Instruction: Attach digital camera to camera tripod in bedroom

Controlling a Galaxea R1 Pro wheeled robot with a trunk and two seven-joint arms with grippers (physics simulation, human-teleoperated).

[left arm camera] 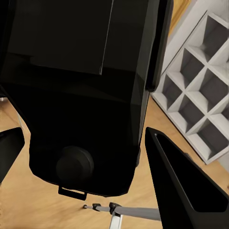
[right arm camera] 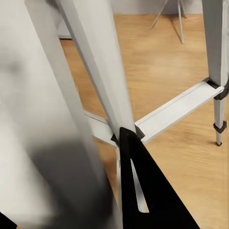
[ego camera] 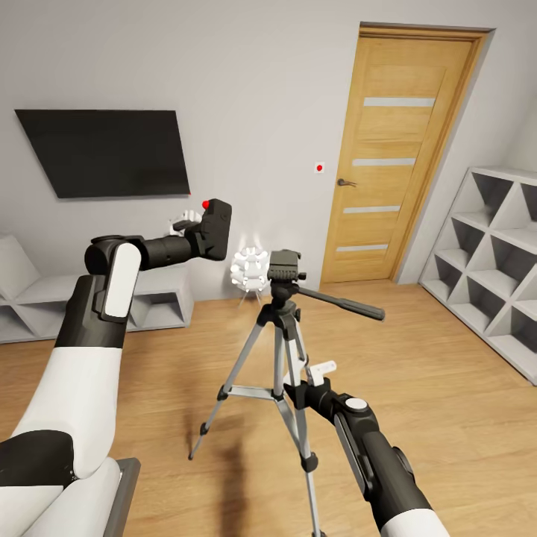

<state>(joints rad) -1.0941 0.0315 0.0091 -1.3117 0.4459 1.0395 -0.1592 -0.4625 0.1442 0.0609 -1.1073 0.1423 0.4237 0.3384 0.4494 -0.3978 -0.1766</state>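
Above tripod [ego camera: 282, 350] head, left claw [ego camera: 195, 224] clamps camera [ego camera: 215, 229], well apart; right claw [ego camera: 312, 377] grips leg.

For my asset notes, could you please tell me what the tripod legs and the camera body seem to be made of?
The camera tripod legs look like brushed silver metal with a soft sheen and black joints. The digital camera body looks like matte black plastic, dull and without highlights, though the render leaves that open.

The arms are white near the body and black lower down. Each tool has black pointed fingers [left arm camera: 183, 181].
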